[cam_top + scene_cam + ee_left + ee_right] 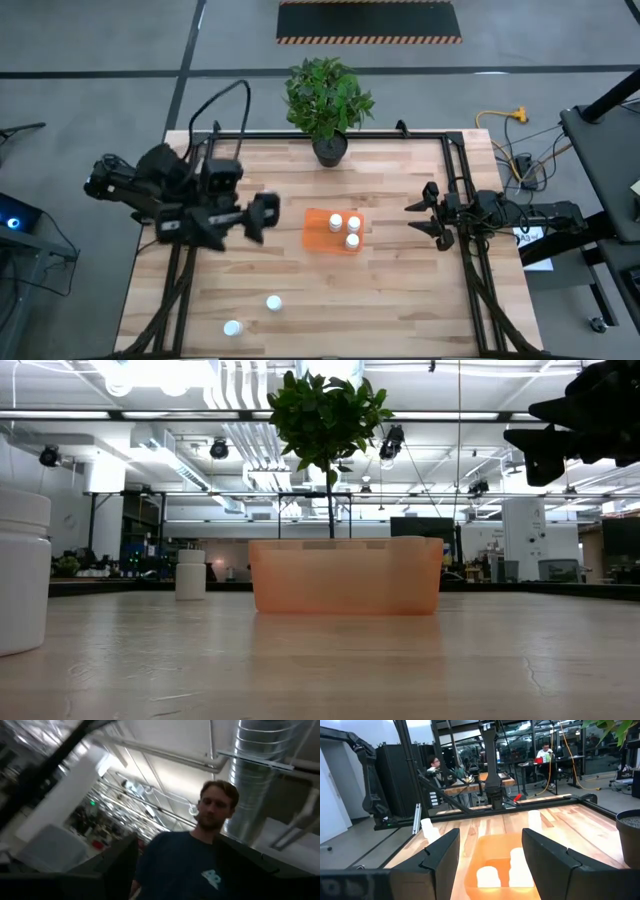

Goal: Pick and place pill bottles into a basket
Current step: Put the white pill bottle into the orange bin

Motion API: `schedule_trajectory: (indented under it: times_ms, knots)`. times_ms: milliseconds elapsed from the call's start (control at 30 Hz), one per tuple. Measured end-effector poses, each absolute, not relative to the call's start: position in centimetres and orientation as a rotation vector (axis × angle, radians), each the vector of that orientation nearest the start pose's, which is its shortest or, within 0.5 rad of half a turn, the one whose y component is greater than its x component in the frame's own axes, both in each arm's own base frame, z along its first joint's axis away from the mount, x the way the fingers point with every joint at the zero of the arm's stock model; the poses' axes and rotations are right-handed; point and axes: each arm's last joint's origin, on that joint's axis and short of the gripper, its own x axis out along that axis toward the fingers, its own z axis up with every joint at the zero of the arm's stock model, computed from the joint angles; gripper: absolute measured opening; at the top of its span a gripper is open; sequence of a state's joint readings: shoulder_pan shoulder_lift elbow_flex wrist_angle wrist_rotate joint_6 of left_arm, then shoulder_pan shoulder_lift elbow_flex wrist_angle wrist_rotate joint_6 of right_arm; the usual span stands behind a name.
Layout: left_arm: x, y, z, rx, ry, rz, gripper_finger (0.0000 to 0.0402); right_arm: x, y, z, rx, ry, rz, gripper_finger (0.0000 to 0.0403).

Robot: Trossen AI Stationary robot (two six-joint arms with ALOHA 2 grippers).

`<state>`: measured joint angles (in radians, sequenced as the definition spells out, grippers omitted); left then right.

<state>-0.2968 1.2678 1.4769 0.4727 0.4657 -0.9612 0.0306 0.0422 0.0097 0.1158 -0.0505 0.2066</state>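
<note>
My left gripper [262, 217] is raised off the table, to the basket's left, and its wrist camera looks up at the ceiling and a person in a dark T-shirt [187, 865] beyond the fingers. Its two fingers [117, 865] stand apart there with nothing visible between them, so I read them as wide and empty. My right gripper [425, 217] waits at the table's right edge, fingers [440, 855] spread wide and empty, and between them I look straight at the orange basket [490, 845].

Working outward from the left fingers: the basket [316, 232] lies just to their right at mid-table, with three pill bottles [345, 230] standing in its right half. Three more bottles are still loose on the wood, one mostly hidden behind the left gripper and two well away from the left fingers toward the near edge: one [273, 302] closer in, another [232, 327] by the front-left corner. I can find only these six from above.

I judge the job halfway done, and the step in hand is going for the next loose bottle. That calls for tipping the left wrist back down, swinging over the nearer bottle, and closing on its body below the cap.

The black plant pot [329, 150] sits beyond the basket, holding a leafy plant [325, 95].
</note>
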Motion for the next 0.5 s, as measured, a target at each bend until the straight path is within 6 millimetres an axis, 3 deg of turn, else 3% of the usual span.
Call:
schedule_trajectory:
  times_ms: [500]
  knots:
    - [18.4, -15.1, 51.5, -0.937, 0.093, -1.266, 0.0238, 9.9, 0.4, 17.5, 0.206, -0.075, 0.089, 0.0203]
